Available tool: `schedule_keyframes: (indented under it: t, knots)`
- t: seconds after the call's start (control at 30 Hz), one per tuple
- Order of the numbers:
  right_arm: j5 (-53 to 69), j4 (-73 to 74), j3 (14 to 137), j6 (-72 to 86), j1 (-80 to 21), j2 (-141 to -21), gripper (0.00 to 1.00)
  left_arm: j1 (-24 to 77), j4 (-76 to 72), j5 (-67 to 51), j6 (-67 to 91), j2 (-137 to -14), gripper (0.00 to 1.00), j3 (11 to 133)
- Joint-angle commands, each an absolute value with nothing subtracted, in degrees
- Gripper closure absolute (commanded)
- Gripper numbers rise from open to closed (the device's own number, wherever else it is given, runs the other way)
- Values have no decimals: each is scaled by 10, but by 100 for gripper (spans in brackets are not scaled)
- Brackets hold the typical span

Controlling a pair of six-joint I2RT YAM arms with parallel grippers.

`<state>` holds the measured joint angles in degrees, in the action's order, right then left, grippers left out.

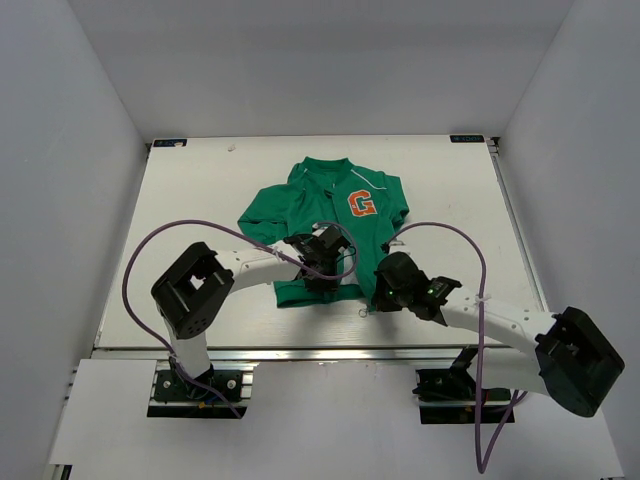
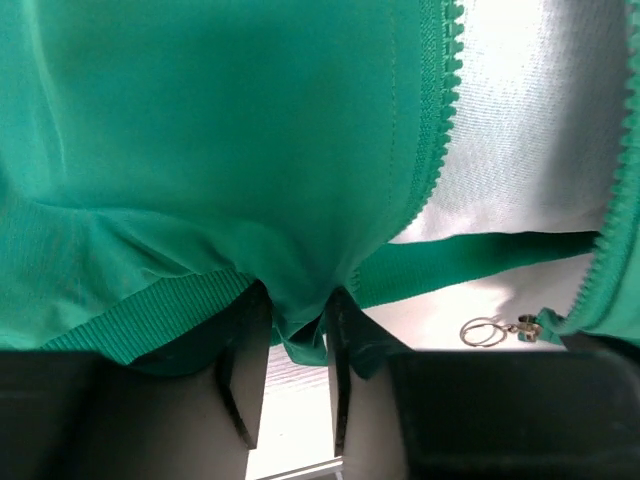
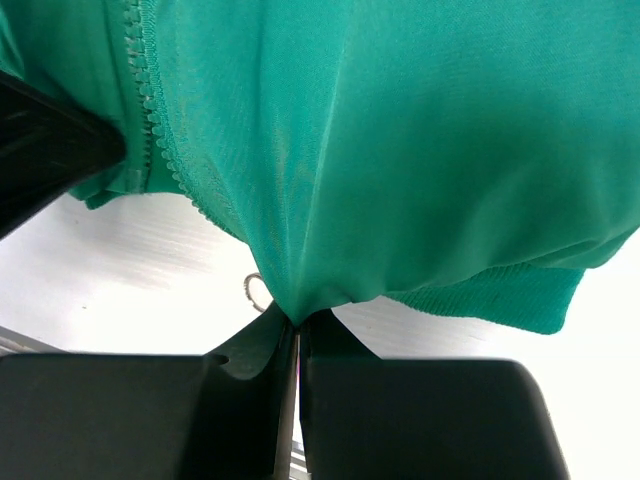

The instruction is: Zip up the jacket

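The green jacket (image 1: 330, 205) lies face up on the white table (image 1: 200, 200), its orange G patch (image 1: 362, 204) on the chest and its front unzipped. My left gripper (image 1: 321, 280) (image 2: 293, 318) is at the lower hem (image 2: 150, 320). Its jaws stand partly apart, with a bunched fold of green fabric gripped between them. My right gripper (image 1: 379, 293) (image 3: 298, 318) is shut tight on the bottom corner of the jacket's other front panel (image 3: 400, 150). The zipper's ring pull (image 2: 485, 332) (image 3: 255, 288) lies on the table beside that corner. Light grey lining (image 2: 540, 110) shows between the two rows of zipper teeth (image 2: 440, 120).
White walls enclose the table on three sides. Purple cables (image 1: 140, 250) loop from both arms over the table's near part. The table's metal front rail (image 1: 300, 352) runs just below the grippers.
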<state>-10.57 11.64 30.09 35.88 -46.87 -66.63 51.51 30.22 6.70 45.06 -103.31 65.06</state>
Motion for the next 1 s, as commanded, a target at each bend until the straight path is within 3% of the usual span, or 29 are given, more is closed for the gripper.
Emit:
schedule_keyframes:
  t: [0.0, 0.43, 0.87, 0.97]
  knots:
    - [-108, 97, 297, 365, -466, -679, 100, 519, 316, 78, 447, -1024, 65, 668]
    - [-77, 74, 311, 349, -420, -740, 100, 520, 366, 71, 419, -931, 62, 647]
    - [-52, 62, 308, 334, -390, -755, 100, 520, 353, 38, 405, -927, 58, 607]
    - [-47, 59, 305, 332, -390, -751, 100, 520, 340, 17, 399, -934, 53, 606]
